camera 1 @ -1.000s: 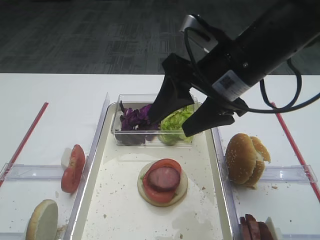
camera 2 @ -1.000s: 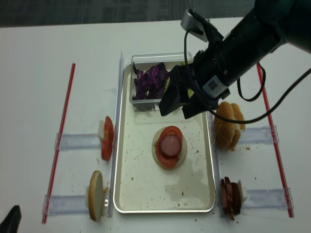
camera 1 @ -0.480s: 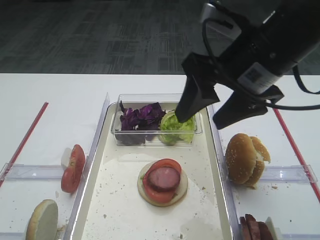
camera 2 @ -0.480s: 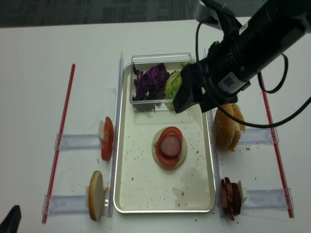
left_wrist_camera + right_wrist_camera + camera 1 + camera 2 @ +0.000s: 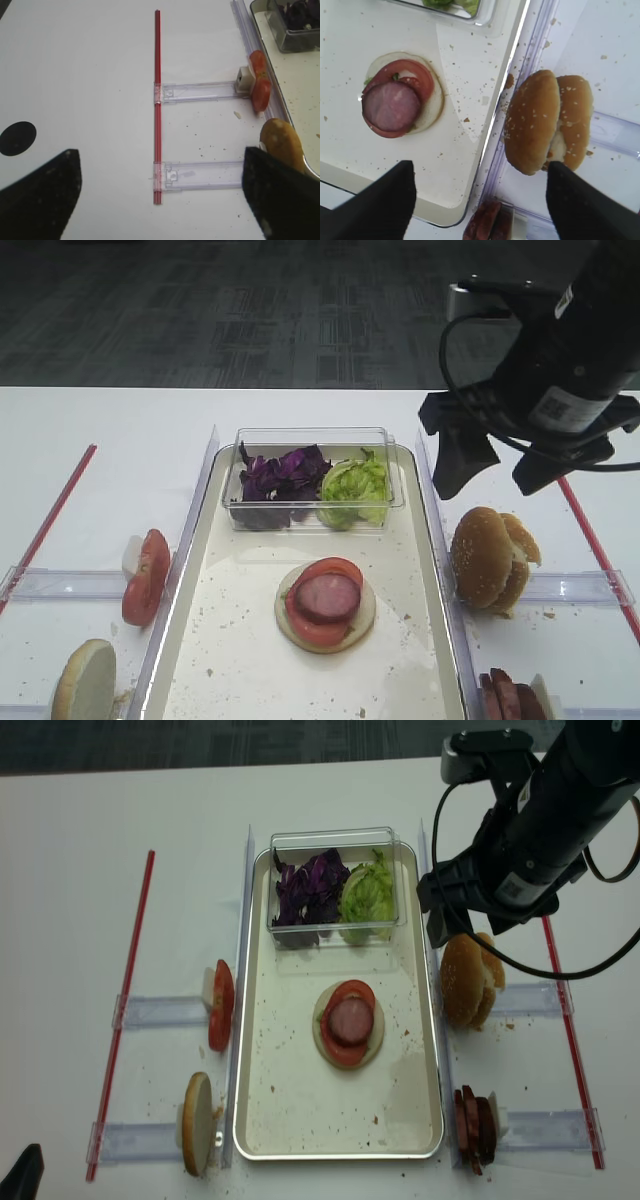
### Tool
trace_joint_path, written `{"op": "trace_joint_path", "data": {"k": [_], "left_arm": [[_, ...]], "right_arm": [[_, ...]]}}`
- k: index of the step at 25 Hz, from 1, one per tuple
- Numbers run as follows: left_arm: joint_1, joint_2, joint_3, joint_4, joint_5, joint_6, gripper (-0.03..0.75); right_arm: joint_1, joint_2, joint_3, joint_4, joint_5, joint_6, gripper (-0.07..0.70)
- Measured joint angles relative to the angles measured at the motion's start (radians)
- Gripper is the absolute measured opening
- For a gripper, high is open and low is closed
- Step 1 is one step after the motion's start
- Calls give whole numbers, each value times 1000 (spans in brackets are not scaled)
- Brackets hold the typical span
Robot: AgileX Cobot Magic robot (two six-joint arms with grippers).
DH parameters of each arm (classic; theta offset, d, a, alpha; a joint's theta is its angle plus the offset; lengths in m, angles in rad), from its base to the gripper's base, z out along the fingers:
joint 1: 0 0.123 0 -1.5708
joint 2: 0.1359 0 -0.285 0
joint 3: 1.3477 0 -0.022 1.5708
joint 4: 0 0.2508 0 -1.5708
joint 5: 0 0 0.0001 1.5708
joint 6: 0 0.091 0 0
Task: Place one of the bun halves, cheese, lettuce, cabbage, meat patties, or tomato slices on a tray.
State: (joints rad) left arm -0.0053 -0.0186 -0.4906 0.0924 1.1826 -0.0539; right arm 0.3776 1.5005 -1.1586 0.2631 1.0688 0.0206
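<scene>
On the cream tray (image 5: 240, 640) (image 5: 290, 1100) lies a bun half topped with a tomato slice (image 5: 340, 574) and a meat patty (image 5: 327, 597) (image 5: 391, 106). My right gripper (image 5: 497, 472) (image 5: 479, 170) (image 5: 470, 928) hangs open and empty above the tray's right rim, over the upright bun halves (image 5: 487, 558) (image 5: 545, 122). More meat patties (image 5: 505, 695) (image 5: 487, 225) stand at the front right. Lettuce (image 5: 355, 485) and cabbage (image 5: 280, 478) fill a clear box. Left of the tray are tomato slices (image 5: 148, 575) (image 5: 260, 82) and another bun half (image 5: 85, 680) (image 5: 281, 145). My left gripper (image 5: 160, 155) is open and empty. Cheese is out of view.
The clear box (image 5: 312, 435) sits across the tray's far end. Clear plastic rails (image 5: 200, 91) hold the food on both sides. Red strips (image 5: 157, 100) (image 5: 590, 535) run along the table's left and right.
My right gripper has swung right, from over the clear box to above the buns beside the tray. It stays open and empty. The food has not moved.
</scene>
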Motion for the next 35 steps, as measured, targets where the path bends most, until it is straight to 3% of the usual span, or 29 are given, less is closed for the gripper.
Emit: {"op": "trace_joint_path", "data": {"k": [4, 12, 16, 23, 28, 35], "left_arm": [[0, 0, 0, 0, 0, 0, 599], [0, 0, 0, 0, 0, 0, 599], [0, 0, 0, 0, 0, 0, 599], [0, 0, 0, 0, 0, 0, 599], [0, 0, 0, 0, 0, 0, 599], [0, 0, 0, 0, 0, 0, 599]], "right_arm": [[-28, 0, 0, -45, 4, 41, 561], [-287, 0, 0, -125, 53, 39, 561], [-363, 0, 0, -139, 71, 19, 561], [-379, 0, 0, -143, 77, 4, 561], [-379, -7, 7, -143, 118, 2, 538], [-379, -153, 198, -141, 107, 4, 530]]}}
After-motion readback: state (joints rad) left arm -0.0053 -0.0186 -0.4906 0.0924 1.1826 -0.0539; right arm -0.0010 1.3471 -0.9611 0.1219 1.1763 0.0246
